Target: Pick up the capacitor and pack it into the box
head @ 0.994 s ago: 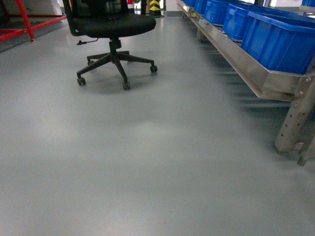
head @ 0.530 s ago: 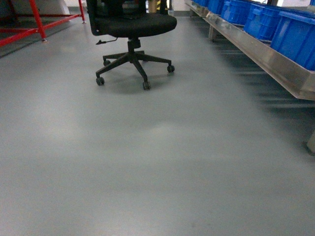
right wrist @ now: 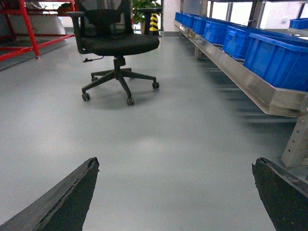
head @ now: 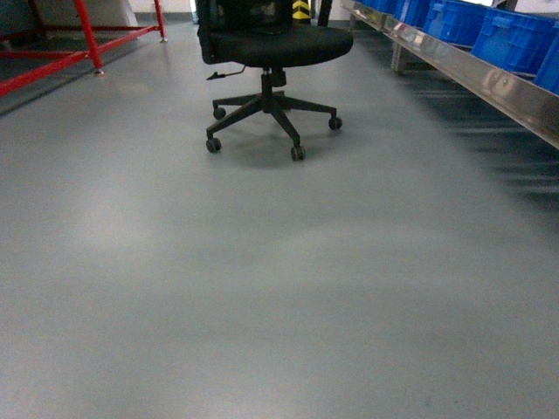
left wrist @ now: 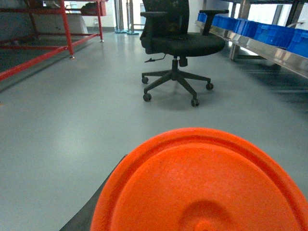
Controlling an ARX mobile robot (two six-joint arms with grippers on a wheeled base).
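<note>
A grey floor (head: 262, 288) is being shown in all three views, with a black swivel chair (head: 272, 52) standing on it ahead of the robot. Red frame bars (head: 52, 61) are seen at far left, and a steel rack (head: 489, 83) carrying blue bins (head: 515, 39) is running along the right. A yellow-and-black striped post (right wrist: 154, 21) and a green plant (right wrist: 144, 6) are seen beyond the chair in the right wrist view. No legible writing, brand or label is being shown on any of these.

In the left wrist view, an orange disc (left wrist: 202, 185) is filling the lower frame, with a dark edge under its left side; the left fingers are partly open. In the right wrist view, the right gripper (right wrist: 175, 192) is being held with its two dark fingers (right wrist: 67, 197) set wide apart, with nothing between them.

Neither the capacitor nor the box is seen in any view.
</note>
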